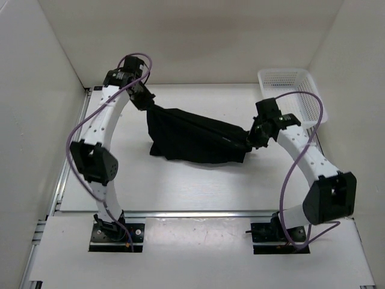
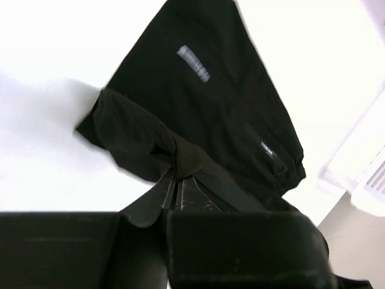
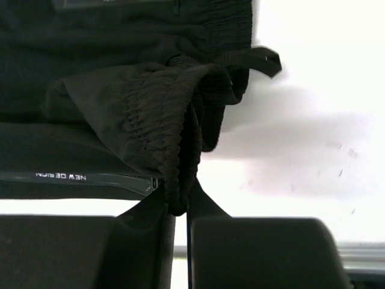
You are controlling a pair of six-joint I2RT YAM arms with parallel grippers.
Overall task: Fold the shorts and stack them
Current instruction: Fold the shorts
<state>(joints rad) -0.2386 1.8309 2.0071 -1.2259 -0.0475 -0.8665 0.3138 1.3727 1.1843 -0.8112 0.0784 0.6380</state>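
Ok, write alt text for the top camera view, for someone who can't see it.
Black shorts are stretched between two robot grippers, the left gripper shut on their far-left end and the right gripper shut on their right end. Below is a white table, with a white mesh basket at its far right corner.

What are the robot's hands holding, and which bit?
Both hold the black shorts: the left gripper pinches a leg-end edge, and the right gripper pinches the stretchy waistband.

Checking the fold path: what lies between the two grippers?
The shorts span it, clamped by the left gripper and right gripper; the top view shows this.
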